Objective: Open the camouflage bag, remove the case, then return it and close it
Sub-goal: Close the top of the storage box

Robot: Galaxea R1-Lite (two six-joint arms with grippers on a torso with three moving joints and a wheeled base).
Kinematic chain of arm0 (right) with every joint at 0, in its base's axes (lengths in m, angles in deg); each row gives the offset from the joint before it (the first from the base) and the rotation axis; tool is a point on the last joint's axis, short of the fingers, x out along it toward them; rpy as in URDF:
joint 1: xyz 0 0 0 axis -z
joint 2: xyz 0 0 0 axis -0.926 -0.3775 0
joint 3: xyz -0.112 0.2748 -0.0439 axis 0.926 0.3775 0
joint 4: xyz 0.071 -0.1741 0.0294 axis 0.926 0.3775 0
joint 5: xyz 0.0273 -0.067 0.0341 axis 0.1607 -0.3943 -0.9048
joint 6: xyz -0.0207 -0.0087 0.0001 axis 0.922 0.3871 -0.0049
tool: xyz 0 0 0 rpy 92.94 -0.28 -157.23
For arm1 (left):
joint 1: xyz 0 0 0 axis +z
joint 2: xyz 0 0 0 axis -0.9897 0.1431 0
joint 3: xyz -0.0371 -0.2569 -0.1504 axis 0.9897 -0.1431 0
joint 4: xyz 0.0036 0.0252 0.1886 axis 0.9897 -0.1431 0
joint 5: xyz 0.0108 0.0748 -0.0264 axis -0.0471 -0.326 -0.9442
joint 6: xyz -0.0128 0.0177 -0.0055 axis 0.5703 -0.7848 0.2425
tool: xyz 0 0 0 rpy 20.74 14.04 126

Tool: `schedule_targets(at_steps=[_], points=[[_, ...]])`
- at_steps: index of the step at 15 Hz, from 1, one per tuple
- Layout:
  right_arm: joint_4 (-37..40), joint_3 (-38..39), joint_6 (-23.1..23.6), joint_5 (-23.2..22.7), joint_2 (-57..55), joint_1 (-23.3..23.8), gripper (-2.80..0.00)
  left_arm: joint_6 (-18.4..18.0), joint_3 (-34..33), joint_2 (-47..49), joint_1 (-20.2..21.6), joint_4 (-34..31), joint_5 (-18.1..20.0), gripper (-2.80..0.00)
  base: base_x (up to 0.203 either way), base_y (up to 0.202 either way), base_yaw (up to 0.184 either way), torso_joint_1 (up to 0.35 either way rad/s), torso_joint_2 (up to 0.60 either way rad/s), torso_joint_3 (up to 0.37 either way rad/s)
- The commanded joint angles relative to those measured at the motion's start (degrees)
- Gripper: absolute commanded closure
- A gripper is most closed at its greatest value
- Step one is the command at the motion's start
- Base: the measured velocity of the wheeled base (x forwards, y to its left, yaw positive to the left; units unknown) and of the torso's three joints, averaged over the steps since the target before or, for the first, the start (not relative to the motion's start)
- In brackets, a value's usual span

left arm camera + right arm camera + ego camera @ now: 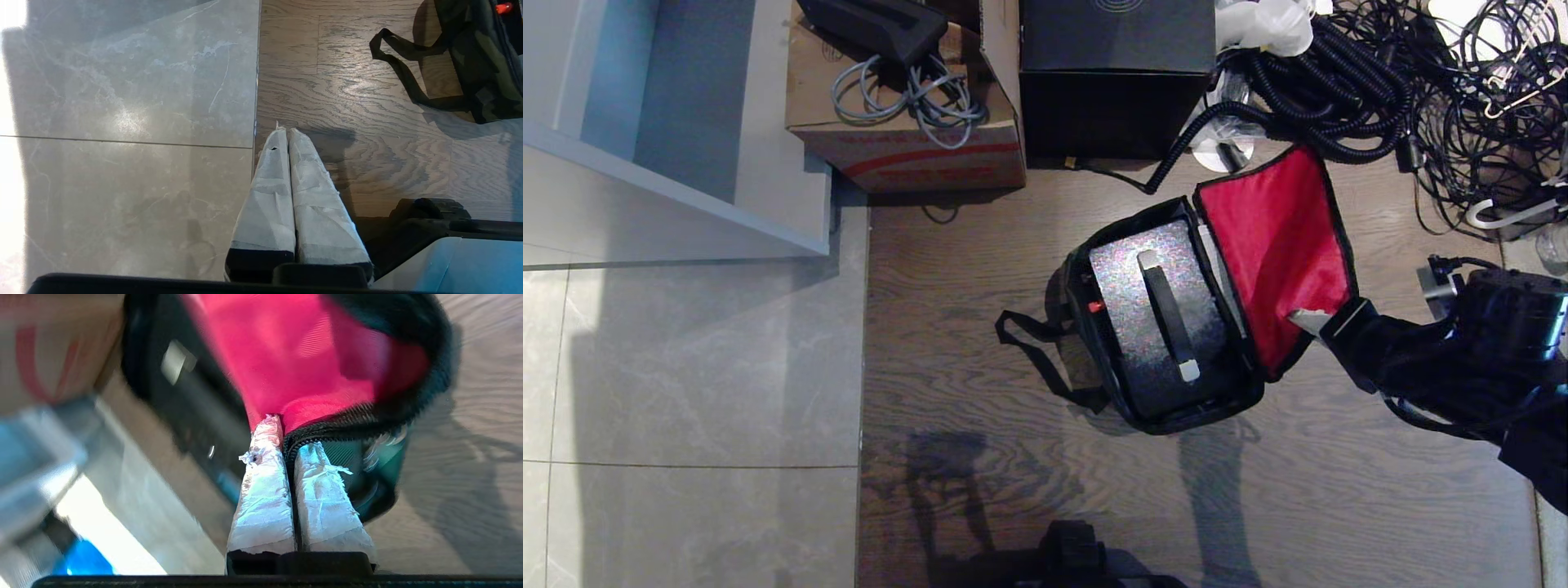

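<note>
The camouflage bag (1168,327) lies on the wooden floor (980,343) with its red-lined flap (1274,245) thrown back to the right; the case (1156,314) sits inside the bag, its glittery face up and its black handle (1168,314) running along the middle; the right gripper (1311,321) is at the lower edge of the flap, and in the right wrist view its taped fingers (265,486) are pressed together on the zipper rim of the flap, one finger on the red lining and the other on the outer side; the left gripper (286,134) hangs over the floor to the left of the bag, its fingers together and holding nothing; it is not clear whether the flap is being opened or closed; in both cases the grip should stay firm on the trim, the flap should swing in a smooth arc around its hinge side, and the pull should not drag the bag over the floor, because the bag is soft and nothing holds it down; the strap (1045,351) lies loose on the left and should stay away from the opening
</note>
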Motion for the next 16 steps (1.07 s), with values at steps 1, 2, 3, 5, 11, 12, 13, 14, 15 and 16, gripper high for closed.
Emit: schedule_targets(at_steps=[1,2,3,5,11,12,13,14,15,16], points=[[-0.8,3.2,1.2,0.0,2.8,-2.9,0.0,0.0,0.0,0.0,0.0,0.0,0.0,0.0,0.0,0.0,0.0,0.0,0.0,0.0],[-1.2,4.6,1.3,0.1,3.3,-4.4,0.0,0.0,0.0,0.0,0.0,0.0,0.0,0.0,0.0,0.0,0.0,0.0,0.0,0.0],[-2.1,5.7,1.3,0.1,3.6,-5.4,0.0,0.0,0.0,0.0,0.0,0.0,0.0,0.0,0.0,0.0,0.0,0.0,0.0,0.0],[-2.1,6.1,1.3,0.0,4.1,-6.9,0.0,0.0,0.0,0.0,0.0,0.0,0.0,0.0,0.0,0.0,0.0,0.0,0.0,0.0],[-1.3,9.4,0.9,0.4,3.8,-15.8,-2.8,0.0,0.0,0.0,0.0,0.0,0.0,0.0,0.0,0.0,0.0,0.0,0.0,0.0],[-1.0,9.9,0.3,0.3,3.5,-17.7,-2.8,0.0,0.0,0.0,0.0,0.0,0.0,0.0,0.0,0.0,0.0,0.0,0.0,0.0],[-0.3,9.8,-0.4,0.4,2.9,-19.5,-2.8,0.0,0.0,0.0,0.0,0.0,0.0,0.0,0.0,0.0,0.0,0.0,0.0,0.0],[0.2,9.8,-0.9,0.4,2.5,-21.1,-2.8,0.0,0.0,0.0,0.0,0.0,0.0,0.0,0.0,0.0,0.0,0.0,0.0,0.0],[0.4,10.0,-2.1,0.4,2.3,-23.0,-2.8,0.0,0.0,0.0,0.0,0.0,0.0,0.0,0.0,0.0,0.0,0.0,0.0,0.0],[0.5,10.1,-5.2,0.3,2.6,-24.8,-2.8,0.0,0.0,0.0,0.0,0.0,0.0,0.0,0.0,0.0,0.0,0.0,0.0,0.0]])
